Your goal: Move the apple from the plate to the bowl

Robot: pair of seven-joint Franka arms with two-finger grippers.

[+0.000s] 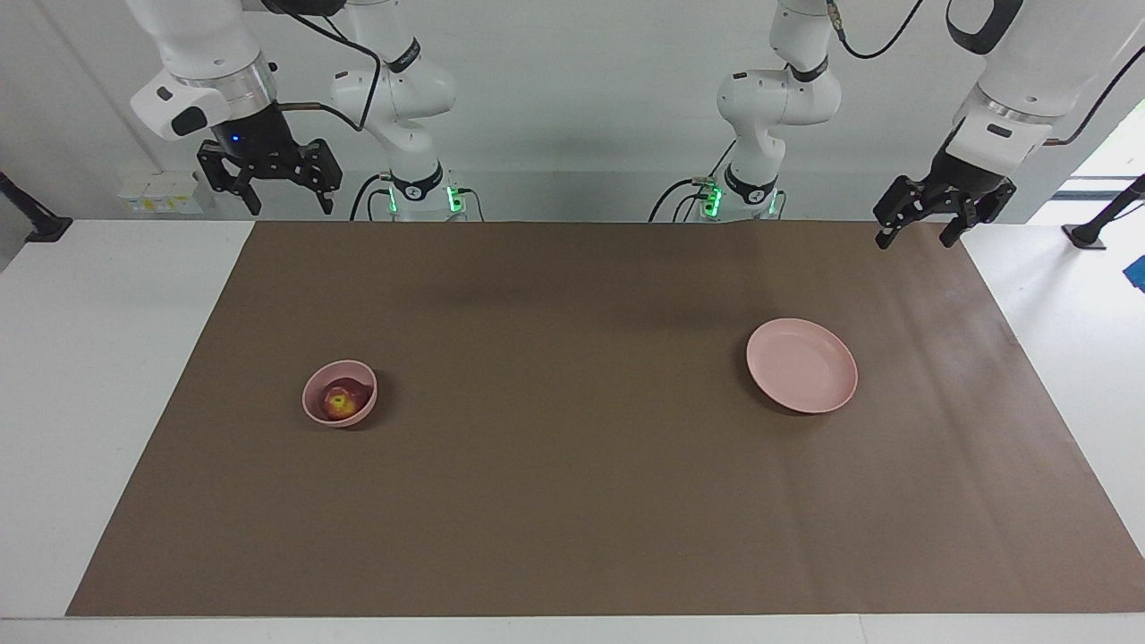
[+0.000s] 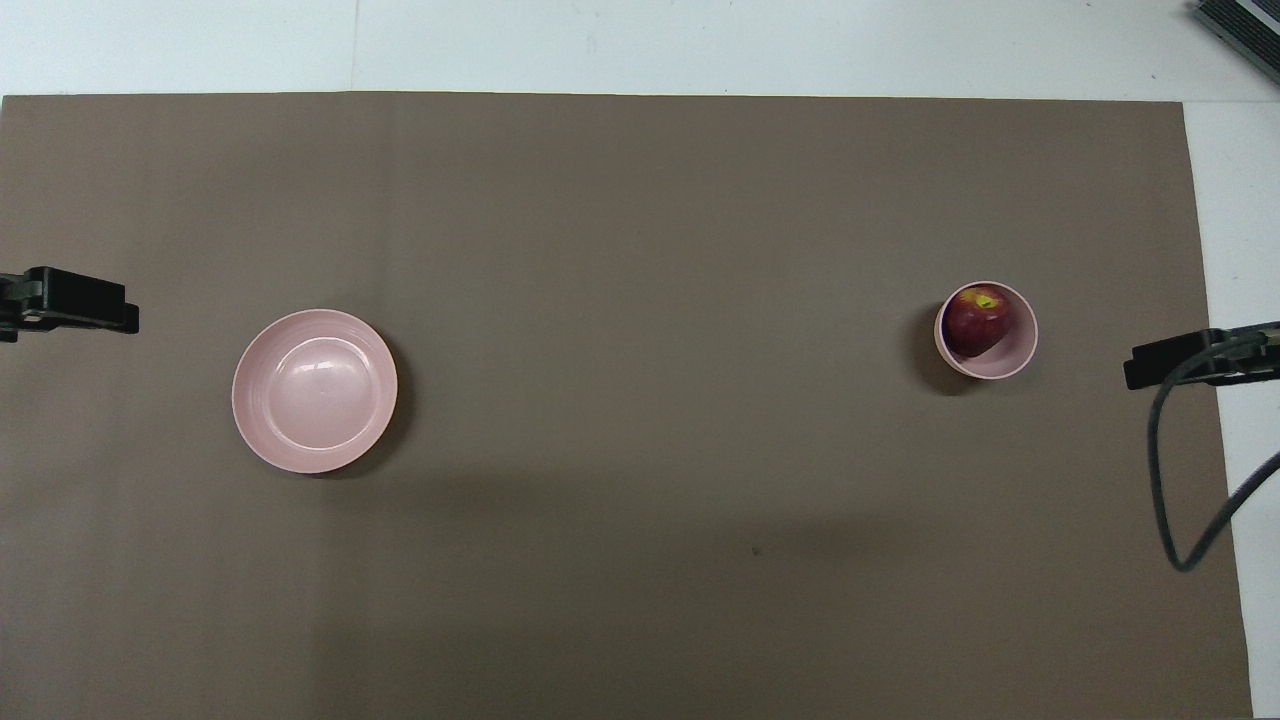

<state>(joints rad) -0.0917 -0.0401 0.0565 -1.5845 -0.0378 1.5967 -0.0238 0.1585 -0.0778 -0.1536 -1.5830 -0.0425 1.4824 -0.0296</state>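
The dark red apple (image 1: 339, 403) (image 2: 977, 320) with a yellowish patch lies inside the small deep pink bowl (image 1: 358, 380) (image 2: 1012, 358), toward the right arm's end of the table. The wide flat pink plate (image 1: 802, 365) (image 2: 314, 390) stands bare toward the left arm's end. My left gripper (image 1: 913, 240) (image 2: 125, 318) hangs open and holds nothing, high over the mat's edge at its own end, apart from the plate. My right gripper (image 1: 292, 208) (image 2: 1137, 374) is open and holds nothing too, raised over the mat's edge at its end, away from the bowl.
A brown mat (image 1: 572, 501) covers most of the white table (image 1: 98, 358). A black cable (image 2: 1165, 480) loops down from the right arm over the mat's edge. A dark device (image 2: 1240, 25) sits at the table's corner farthest from the robots.
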